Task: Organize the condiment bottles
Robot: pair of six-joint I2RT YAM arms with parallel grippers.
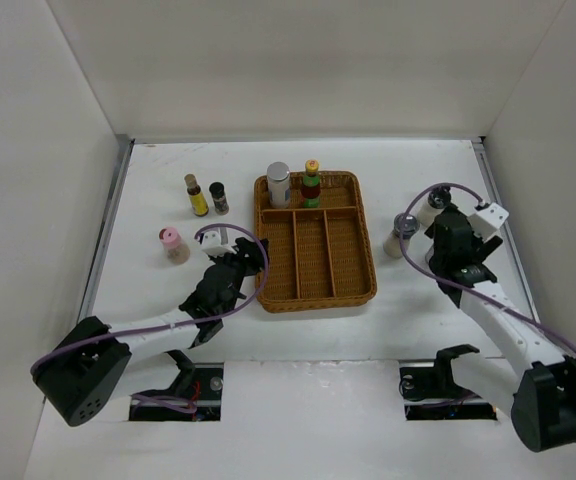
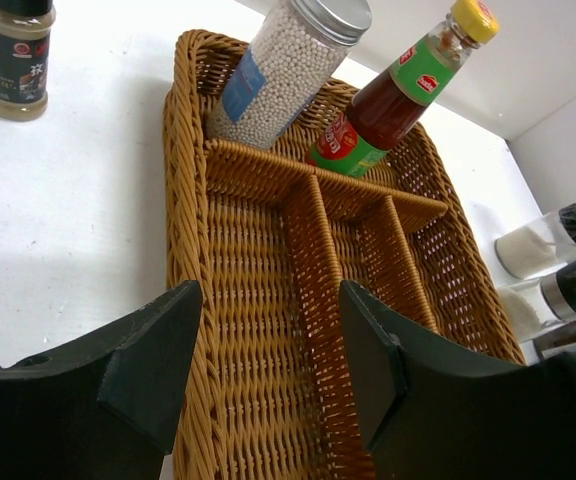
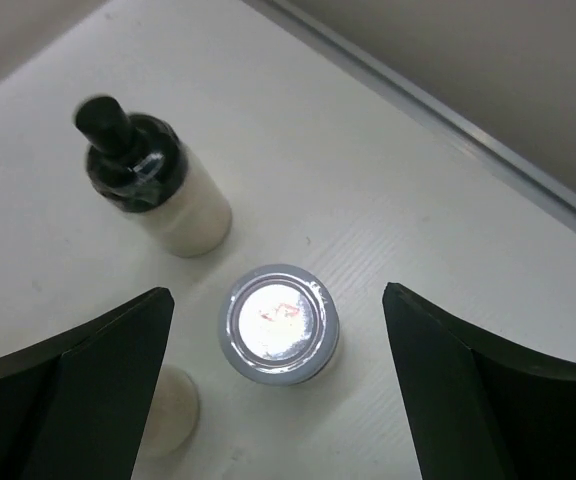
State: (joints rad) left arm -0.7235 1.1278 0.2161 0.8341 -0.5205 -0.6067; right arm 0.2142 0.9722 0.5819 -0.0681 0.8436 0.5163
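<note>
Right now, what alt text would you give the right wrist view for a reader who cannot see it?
Seen from above, a round shaker with a shiny silver lid stands on the white table, framed between two open black fingers. A white-filled shaker with a black knobbed top stands apart, up and to the left.

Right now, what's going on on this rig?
Two arms are sorting bottles into a woven basket. A bead shaker and the sauce bottle stand in its far compartment. The right gripper hangs open over a silver-lidded shaker on the table right of the basket, fingers either side, not touching. A black-topped shaker stands beside it. The left gripper is open and empty at the basket's near left edge. The yellow bottle, dark jar and pink-capped bottle wait left of the basket.
</note>
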